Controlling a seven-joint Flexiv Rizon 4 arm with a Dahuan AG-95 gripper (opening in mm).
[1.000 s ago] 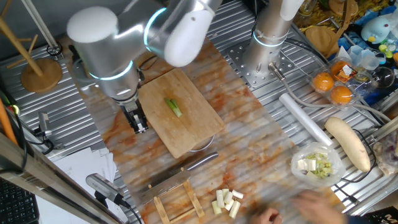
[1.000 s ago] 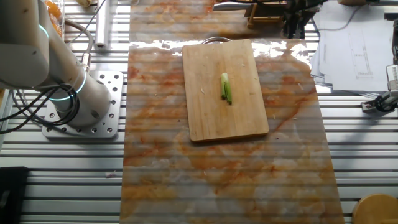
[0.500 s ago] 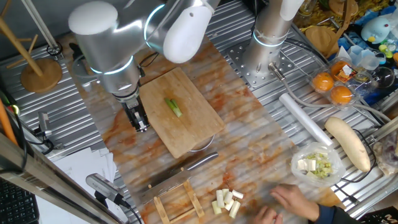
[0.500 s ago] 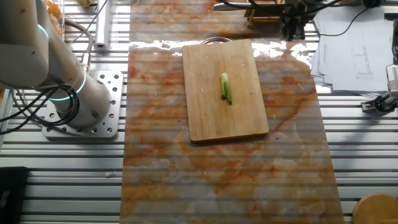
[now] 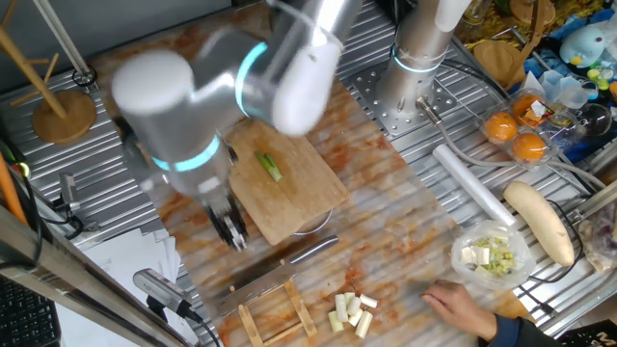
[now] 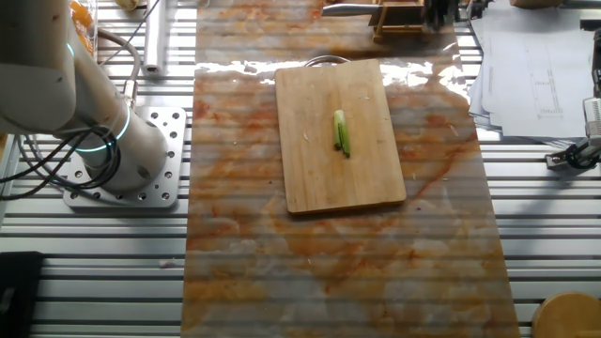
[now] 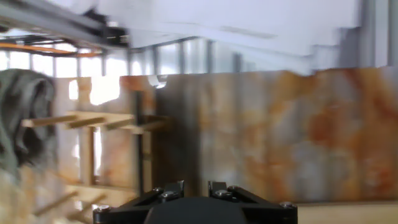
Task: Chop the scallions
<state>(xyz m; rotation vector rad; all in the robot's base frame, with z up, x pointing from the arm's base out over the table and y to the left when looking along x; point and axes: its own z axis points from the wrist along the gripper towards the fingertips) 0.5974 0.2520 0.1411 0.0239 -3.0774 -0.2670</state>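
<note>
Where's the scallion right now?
The scallion lies alone near the middle of the cutting board, uncut; the gripper is off the board's edge.

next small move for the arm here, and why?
Probably carry the gripper on toward the knife in the wooden rack and line up on its handle. The gripper seems to hold nothing, the hand view faces the rack, and the scallion lies whole on the cutting board. The jaws stand slightly open.
</note>
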